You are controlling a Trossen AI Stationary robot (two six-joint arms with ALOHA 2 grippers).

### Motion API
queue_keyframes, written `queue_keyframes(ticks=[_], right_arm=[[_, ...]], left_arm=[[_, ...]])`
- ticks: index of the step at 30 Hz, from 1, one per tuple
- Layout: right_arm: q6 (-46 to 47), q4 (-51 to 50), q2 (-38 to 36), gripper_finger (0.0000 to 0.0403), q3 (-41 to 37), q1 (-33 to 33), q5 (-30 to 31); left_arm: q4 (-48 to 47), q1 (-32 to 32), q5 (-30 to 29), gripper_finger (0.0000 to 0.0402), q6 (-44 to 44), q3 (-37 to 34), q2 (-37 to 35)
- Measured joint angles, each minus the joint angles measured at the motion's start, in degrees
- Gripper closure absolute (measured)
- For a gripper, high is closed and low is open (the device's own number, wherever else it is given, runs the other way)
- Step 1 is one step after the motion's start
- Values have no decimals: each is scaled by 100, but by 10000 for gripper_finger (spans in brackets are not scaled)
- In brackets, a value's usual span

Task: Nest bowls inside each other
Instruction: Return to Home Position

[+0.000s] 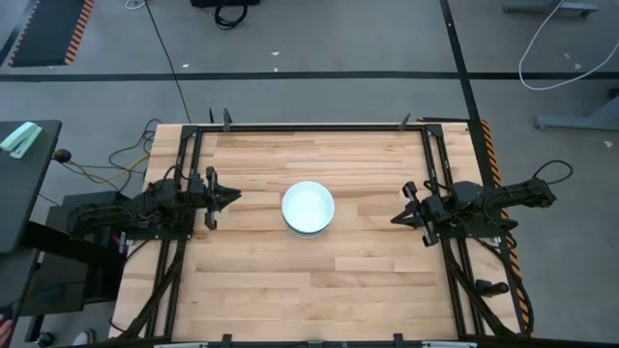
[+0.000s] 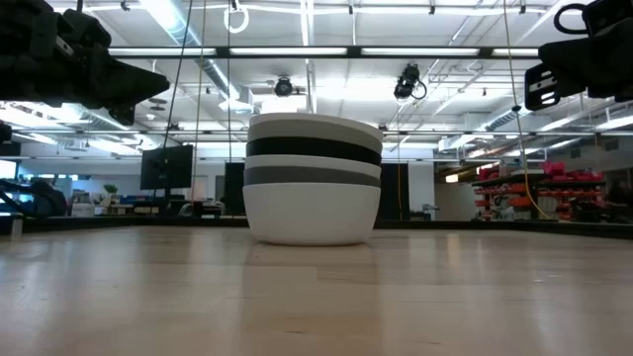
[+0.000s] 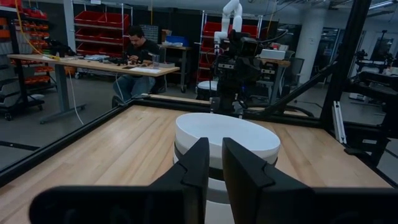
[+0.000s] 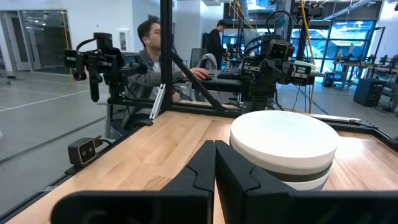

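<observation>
Bowls point(image 1: 309, 209): one nested stack at table point(image 1: 251, 280) centre, task apparently complete. Left gripper point(image 1: 232, 197), fingers nearly together and empty, and right gripper point(image 1: 397, 218), closed and empty, flank it, well apart, raised clear.

Nested bowls point(image 1: 308, 209) at table centre

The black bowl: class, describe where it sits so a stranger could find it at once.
Start at the wooden table and find the single stack of bowls at its middle, between the two arms. The black bowl is the darkest band, directly under the top white bowl and above a dark grey one.
</observation>
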Motion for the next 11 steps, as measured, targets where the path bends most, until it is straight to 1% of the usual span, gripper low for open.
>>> queue_keyframes(ticks=[11], right_arm=[[0, 0, 0, 385, 0, 0, 2]], left_arm=[[1, -1, -1, 340, -1, 0, 0]])
